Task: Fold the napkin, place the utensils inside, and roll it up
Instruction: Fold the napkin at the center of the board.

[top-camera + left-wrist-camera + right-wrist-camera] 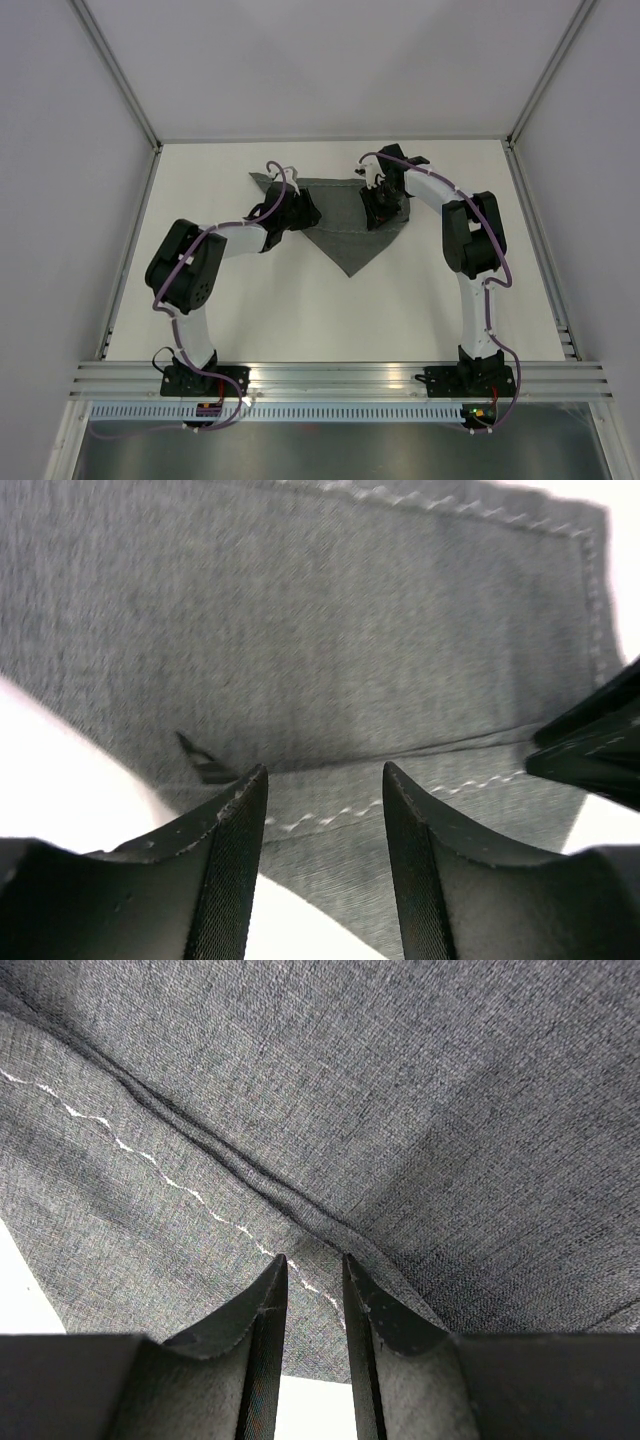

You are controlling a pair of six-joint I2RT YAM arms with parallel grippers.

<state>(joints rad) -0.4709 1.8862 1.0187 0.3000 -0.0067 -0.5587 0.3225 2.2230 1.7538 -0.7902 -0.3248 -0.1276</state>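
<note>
The dark grey napkin (345, 228) lies folded into a triangle on the white table, long edge at the back and point toward me. My left gripper (300, 212) is low over its back left part, jaws open, with the stitched hem (330, 815) showing in the gap of the gripper (325, 775). My right gripper (383, 208) is down on the back right part. Its jaws (314, 1260) stand a narrow gap apart at a fold line of the cloth (400, 1090), with nothing pinched between the pads. The utensils are out of view.
The white table (300, 310) is walled on the left, back and right by pale panels with metal rails. In the left wrist view, the other gripper's dark finger (590, 745) enters at the right edge. Both arm bases sit on the near rail.
</note>
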